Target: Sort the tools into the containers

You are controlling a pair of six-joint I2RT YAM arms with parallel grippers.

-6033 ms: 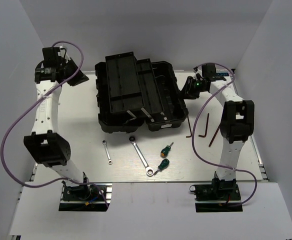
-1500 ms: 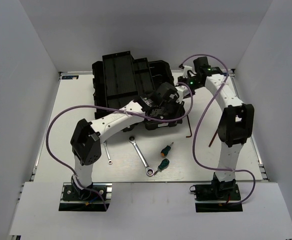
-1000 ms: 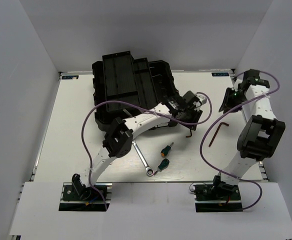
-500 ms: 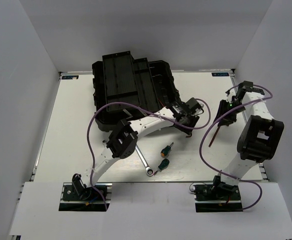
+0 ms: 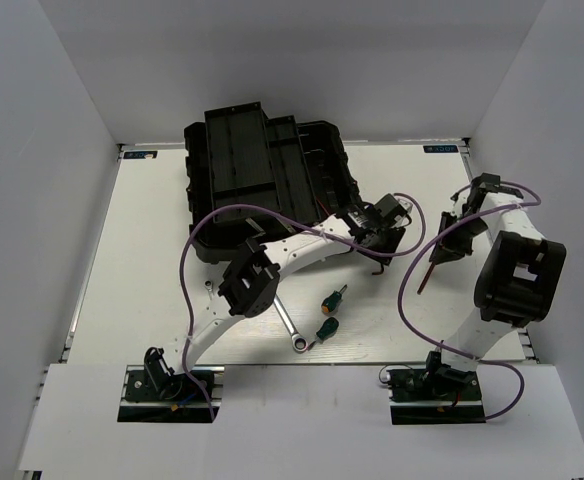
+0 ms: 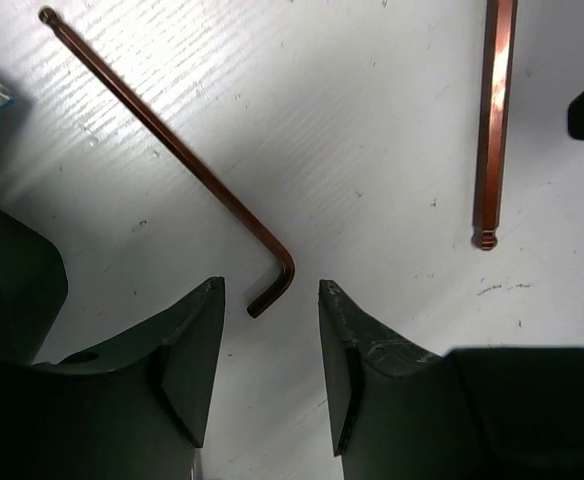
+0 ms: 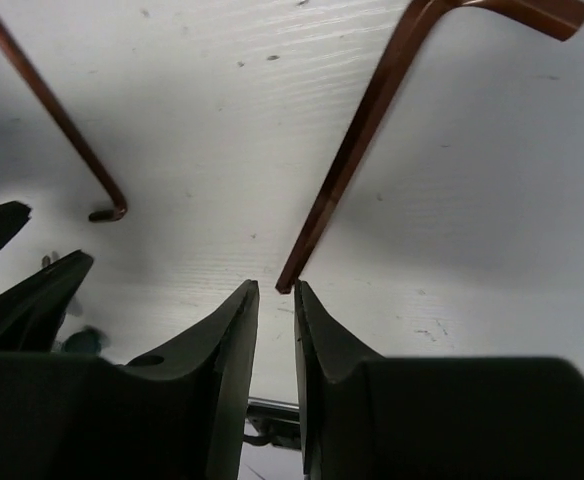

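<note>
Hex keys [image 6: 172, 145] lie on the white table [image 5: 152, 250] at about 4 o'clock of the open toolbox [image 5: 242, 170], with another already inside it. Both arms have left the box, which they flanked six seconds ago, and dropped onto them. The left gripper [image 6: 270, 290] has its jaws fairly wide, astride one key's bend, and the right gripper [image 7: 276, 290] has narrow jaws at the longer key's [image 7: 357, 140] tip, so pickup looks near.
</note>
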